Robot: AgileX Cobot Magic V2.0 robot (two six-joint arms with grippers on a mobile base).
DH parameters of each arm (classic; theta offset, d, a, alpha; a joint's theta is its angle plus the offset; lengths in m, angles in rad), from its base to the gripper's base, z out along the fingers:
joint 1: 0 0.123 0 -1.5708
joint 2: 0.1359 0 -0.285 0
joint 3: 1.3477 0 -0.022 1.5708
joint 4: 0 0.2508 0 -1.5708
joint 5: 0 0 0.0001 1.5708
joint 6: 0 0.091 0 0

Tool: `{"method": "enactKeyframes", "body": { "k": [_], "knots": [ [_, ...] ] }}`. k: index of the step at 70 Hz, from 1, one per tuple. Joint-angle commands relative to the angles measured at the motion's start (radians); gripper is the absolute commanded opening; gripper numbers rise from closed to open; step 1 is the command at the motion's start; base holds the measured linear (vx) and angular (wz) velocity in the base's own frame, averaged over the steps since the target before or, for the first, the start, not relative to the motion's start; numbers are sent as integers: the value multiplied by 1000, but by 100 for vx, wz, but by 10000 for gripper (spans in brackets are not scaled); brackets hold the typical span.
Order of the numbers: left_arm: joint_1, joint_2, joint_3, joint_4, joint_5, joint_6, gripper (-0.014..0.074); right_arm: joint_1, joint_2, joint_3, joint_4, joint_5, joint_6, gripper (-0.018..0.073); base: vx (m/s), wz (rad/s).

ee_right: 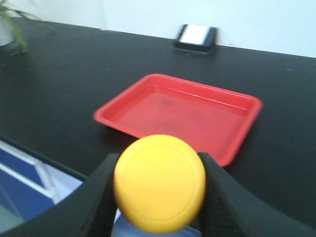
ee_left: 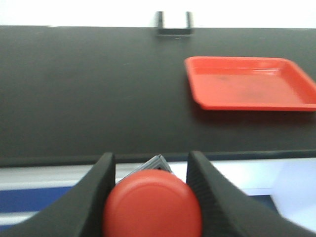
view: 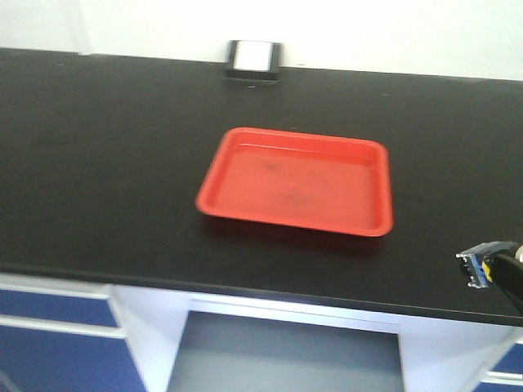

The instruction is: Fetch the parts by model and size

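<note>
Gripping appears complete: left gripper [ee_left: 150, 163] pinches the red-capped switch [ee_left: 152, 210], right gripper [ee_right: 159, 163] pinches the yellow-capped switch [ee_right: 159, 190], both near the counter's [view: 122, 163] front edge; delivery into the bare red tray [view: 245, 211] apparently remains.

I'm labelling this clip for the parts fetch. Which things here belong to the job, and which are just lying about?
Job: red-capped switch, in the left gripper; yellow-capped switch, in the right gripper; red tray, probably the drop-off.
Lying about: black box by the wall; potted plant.
</note>
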Motion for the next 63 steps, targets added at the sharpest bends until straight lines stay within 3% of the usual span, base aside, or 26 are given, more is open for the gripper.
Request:
{"method": "enactKeyframes", "body": {
  "k": [1,26,63],
  "knots": [
    [-7,17,-24,7,-83,-1,-6,-5,10,-29,-10,-79,-4,-10,15,-68],
    [-7,17,-24,7,-83,-1,-6,-5,10,-29,-10,-79,-4,-10,16,-46],
    [-7,17,-24,7,-83,-1,-6,-5,10,-29,-10,-80,-4,-10,14,-2]
  ]
}}
